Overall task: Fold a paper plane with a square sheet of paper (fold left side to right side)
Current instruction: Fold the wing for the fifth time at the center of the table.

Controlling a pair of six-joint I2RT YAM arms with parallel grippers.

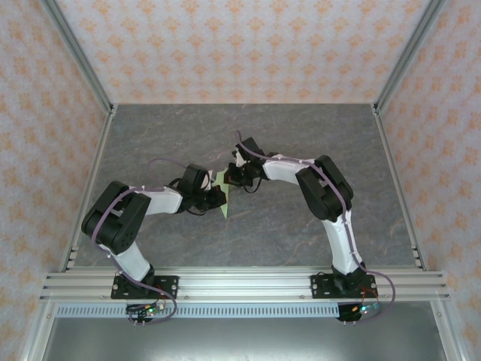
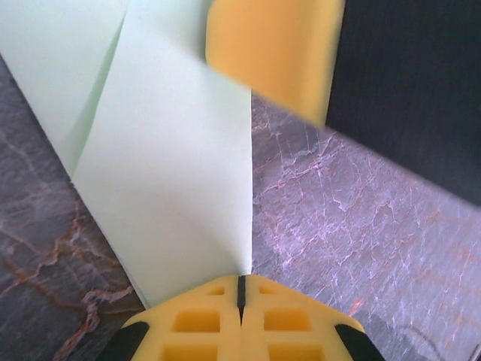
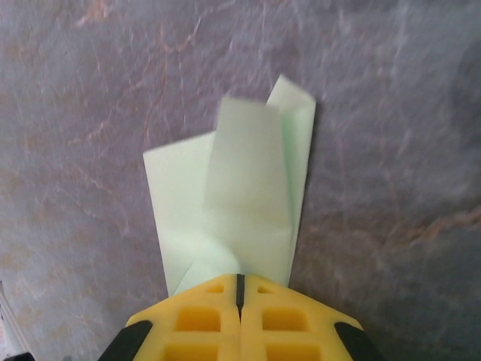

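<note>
Now, left hand [image 2: 241, 282] and right hand [image 3: 240, 280] pinching thin creased green paper [image 2: 173, 188], marbled grey table [image 2: 338, 226].

The paper [image 2: 173, 188] is thin, pale green and unmarked, already folded into overlapping layers with diagonal creases. One corner runs into the closed tips of the left gripper [image 2: 240, 289] and fans out ahead of them over the table. Its other end meets the closed tips of the right gripper [image 3: 240, 282], where a loose flap curls up off the layers beneath.
</note>
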